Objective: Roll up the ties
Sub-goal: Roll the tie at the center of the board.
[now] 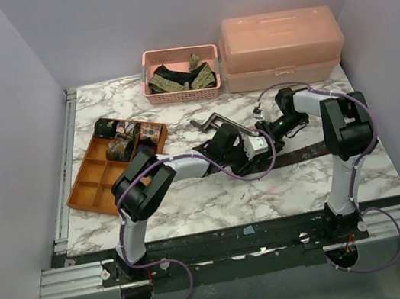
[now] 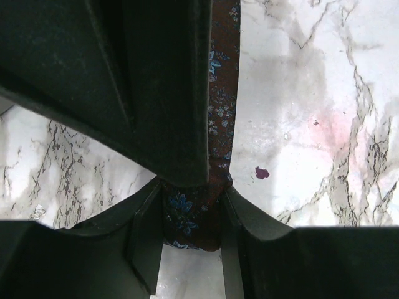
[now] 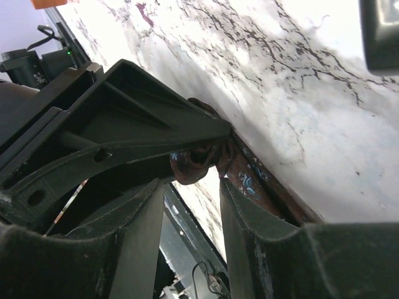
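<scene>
Fingertips of my left gripper [image 2: 192,190] fill the near view, closed on the dark brown, blue-flowered tie [image 2: 222,106]. The cloth spans the gap from pad to pad. The rest of the strip runs flat across the marble table [image 1: 217,201] towards my right arm. My right gripper [image 3: 191,180] stands narrowly apart, with bare table showing between its jaws. The first small curl [image 3: 190,163] of the roll sits just at its tips.

That curl is loose and barely a turn, so it could spring flat if I let go before the right jaws catch it. My two grippers are crowded nose to nose, and a careless turn would knock them together. The long tail may also drag askew and skew the coil.

Counted:
- one tie in work
- five rolled ties [image 1: 128,131] in the orange tray [image 1: 87,192]
- loose ties [image 1: 184,79] in the pink basket [image 1: 183,96], perhaps three, too tangled to count
- one lidded box [image 1: 277,39]
- one grey crank bar [image 1: 207,123]
</scene>
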You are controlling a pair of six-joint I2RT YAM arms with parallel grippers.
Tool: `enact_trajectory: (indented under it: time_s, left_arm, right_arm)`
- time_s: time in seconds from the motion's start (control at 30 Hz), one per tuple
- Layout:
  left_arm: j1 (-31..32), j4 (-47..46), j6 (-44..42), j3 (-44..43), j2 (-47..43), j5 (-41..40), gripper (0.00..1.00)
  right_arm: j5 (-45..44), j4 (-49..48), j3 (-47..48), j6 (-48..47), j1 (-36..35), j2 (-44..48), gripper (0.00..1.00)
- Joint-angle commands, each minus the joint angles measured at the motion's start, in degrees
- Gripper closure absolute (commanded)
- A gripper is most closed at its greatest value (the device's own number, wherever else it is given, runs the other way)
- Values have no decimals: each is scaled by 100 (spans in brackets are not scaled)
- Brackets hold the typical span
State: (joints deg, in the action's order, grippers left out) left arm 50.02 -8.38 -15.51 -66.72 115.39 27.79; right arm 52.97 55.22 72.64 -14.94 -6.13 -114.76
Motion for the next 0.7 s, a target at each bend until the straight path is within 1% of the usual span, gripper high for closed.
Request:
enact_trajectory:
  time_s: [0.0, 0.1, 0.2, 0.23, 0.27, 0.3, 0.33, 0.37, 0.43, 0.57, 0.67]
  left_arm:
    - [-15, 1097, -216, 189, 335, -573, 63]
    - [-18, 1128, -233, 170, 343, -577, 62]
    - [-19, 1146, -241, 182, 326, -583, 62]
    - [-19, 1146, -250, 185, 310, -574, 62]
    - [-19, 1146, -251, 209, 300, -550, 62]
    - [-19, 1140, -251, 212, 278, -518, 61]
    - [-34, 1124, -259, 254, 234, -463, 58]
    - [-55, 1062, -280, 320, 154, -372, 51]
    - [-133, 774, -319, 565, -133, -93, 40]
    - [-392, -335, -135, 1199, -1026, 533, 22]
    - [-411, -837, -123, 1422, -1516, 849, 12]
  right_arm:
    - [287, -250, -117, 207, -135, -94, 56]
    - [279, -449, -178, 344, -209, -187, 60]
    - [69, -483, -264, 274, -265, -271, 65]
    - [-48, -462, -284, 222, -261, -310, 68]
    - [-203, -488, -302, 204, -261, -338, 75]
    - [-407, -555, -332, 204, -252, -361, 85]
    - [-563, -600, -338, 202, -252, -370, 94]
    - [-770, -674, -346, 234, -235, -380, 99]
    - [-976, -725, -324, 224, -207, -431, 100]
    - [-1245, -732, -281, 177, -178, -594, 100]
    - [-1338, -765, -303, 164, -178, -720, 100]
